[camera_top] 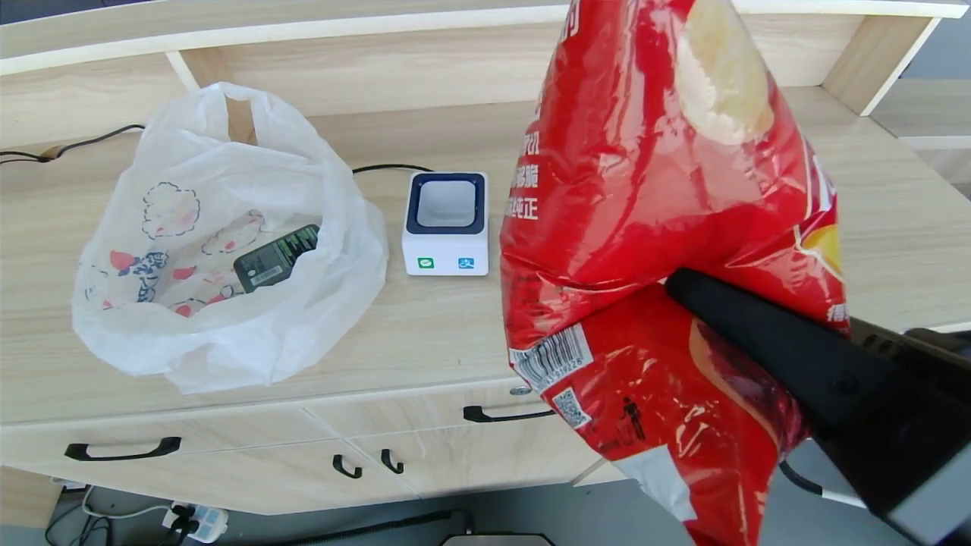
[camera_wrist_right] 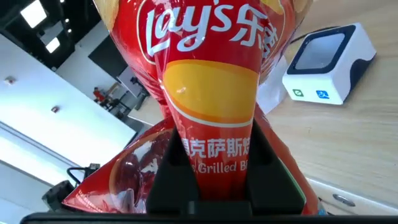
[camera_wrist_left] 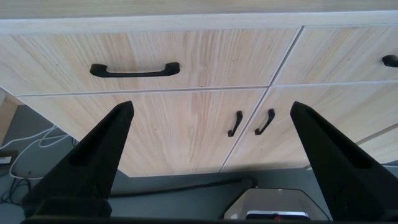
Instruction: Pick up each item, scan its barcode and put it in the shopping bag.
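Observation:
A large red chip bag (camera_top: pixel 652 227) hangs in the air at the right of the counter, pinched across its middle by my right gripper (camera_top: pixel 686 292). Its barcode (camera_top: pixel 551 355) faces forward near the lower left corner. The right wrist view shows the same chip bag (camera_wrist_right: pixel 211 93) squeezed between the two black fingers (camera_wrist_right: pixel 171 165). A white scanner (camera_top: pixel 446 224) with a dark-framed window sits on the counter left of the bag. Further left, an open white shopping bag (camera_top: pixel 220 243) holds a dark packet (camera_top: pixel 275 256). My left gripper (camera_wrist_left: pixel 208 162) is open, low before the cabinet doors.
The wooden counter (camera_top: pixel 425 334) has a raised back ledge (camera_top: pixel 379 45) behind the scanner and bag. Drawers and doors with black handles (camera_top: pixel 123 449) run below its front edge. A black cable (camera_top: pixel 68 148) trails along the counter's back left.

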`<state>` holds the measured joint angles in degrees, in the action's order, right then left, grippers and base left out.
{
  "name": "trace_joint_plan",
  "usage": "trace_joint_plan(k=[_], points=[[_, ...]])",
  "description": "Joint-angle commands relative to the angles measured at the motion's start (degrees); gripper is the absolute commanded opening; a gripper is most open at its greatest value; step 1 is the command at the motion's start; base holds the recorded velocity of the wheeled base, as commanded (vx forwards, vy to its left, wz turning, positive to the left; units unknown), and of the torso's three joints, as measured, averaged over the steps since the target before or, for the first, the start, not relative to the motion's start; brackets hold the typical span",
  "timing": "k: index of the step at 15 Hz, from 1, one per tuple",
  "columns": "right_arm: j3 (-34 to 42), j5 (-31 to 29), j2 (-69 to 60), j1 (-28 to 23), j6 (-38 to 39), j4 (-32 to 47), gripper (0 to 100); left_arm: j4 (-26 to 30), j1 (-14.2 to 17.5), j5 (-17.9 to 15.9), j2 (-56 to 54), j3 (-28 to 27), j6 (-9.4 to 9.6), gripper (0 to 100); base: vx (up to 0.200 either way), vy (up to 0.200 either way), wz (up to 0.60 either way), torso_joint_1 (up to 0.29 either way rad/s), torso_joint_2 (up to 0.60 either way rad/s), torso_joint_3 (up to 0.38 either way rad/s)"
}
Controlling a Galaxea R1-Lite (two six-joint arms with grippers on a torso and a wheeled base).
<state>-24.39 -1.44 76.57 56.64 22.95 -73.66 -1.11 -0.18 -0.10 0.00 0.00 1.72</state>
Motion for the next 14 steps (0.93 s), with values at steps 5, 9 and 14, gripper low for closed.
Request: trace_joint_plan(k=[5, 9, 14], points=[[-6.10, 2.49, -1.25, 3.13, 4.82, -0.08, 0, -0.03, 0.01, 0.01, 0.09, 0.00, 0.04, 100, 0.000, 0.000, 0.00, 0.000, 0.00, 0.000], [-3.03, 2.41, -3.62, 7.87, 5.52, -0.08, 0, -0.12, 0.01, 0.01, 0.09, 0.00, 1.01, 100, 0.000, 0.000, 0.00, 0.000, 0.00, 0.000], [-4.35, 0.47, -3.71, 7.00, 6.49, 0.00, 0, -0.03, 0.01, -0.08, 0.09, 0.00, 2.59, 100, 0.000, 0.000, 0.00, 0.000, 0.00, 0.000]])
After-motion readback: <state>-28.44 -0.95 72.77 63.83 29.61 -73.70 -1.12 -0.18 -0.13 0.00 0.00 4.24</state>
